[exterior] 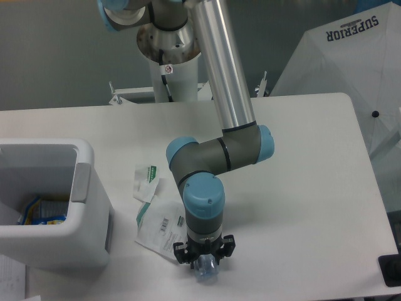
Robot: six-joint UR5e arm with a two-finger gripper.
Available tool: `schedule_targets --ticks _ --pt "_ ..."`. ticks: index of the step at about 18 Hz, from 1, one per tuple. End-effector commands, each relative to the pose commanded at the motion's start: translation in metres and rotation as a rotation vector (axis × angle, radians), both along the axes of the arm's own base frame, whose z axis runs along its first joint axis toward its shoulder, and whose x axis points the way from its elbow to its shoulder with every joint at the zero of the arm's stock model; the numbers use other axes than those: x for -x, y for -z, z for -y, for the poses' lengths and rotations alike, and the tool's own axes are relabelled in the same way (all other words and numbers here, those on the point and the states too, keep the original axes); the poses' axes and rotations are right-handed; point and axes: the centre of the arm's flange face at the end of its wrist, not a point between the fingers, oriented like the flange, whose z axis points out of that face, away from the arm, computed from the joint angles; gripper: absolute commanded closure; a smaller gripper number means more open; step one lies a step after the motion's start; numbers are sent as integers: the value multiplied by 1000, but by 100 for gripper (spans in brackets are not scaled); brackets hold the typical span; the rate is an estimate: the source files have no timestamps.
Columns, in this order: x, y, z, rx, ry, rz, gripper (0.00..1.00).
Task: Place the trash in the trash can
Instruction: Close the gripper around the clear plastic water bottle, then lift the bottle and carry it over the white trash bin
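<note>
The crushed clear plastic bottle (205,271) lies on the table near the front edge. My gripper (204,258) points straight down onto it, with the fingers on either side of the bottle. The fingertips show beyond the wrist. Just left of the gripper lies the flat white pouch with a barcode label (160,227). The small white-and-green wrapper (146,178) sits a little farther back. The white trash can (84,207) stands at the left edge of the table, open at the top, with something blue and yellow inside.
The arm's base column (169,75) rises at the back of the table. A white fabric cover with lettering (351,69) stands off the right side. A dark object (391,271) sits at the front right corner. Paper (11,276) lies at the front left.
</note>
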Motion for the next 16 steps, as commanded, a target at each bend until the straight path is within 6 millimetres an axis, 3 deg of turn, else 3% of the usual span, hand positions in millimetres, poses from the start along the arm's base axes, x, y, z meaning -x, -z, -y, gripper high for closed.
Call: schedule_targets --ticks 8,12,16 --pt "6 -18 -5 -21 -4 -31 40" --pt "8 -50 -6 -57 -3 -64 40" --pt "13 -98 -10 -122 -5 -116 40"
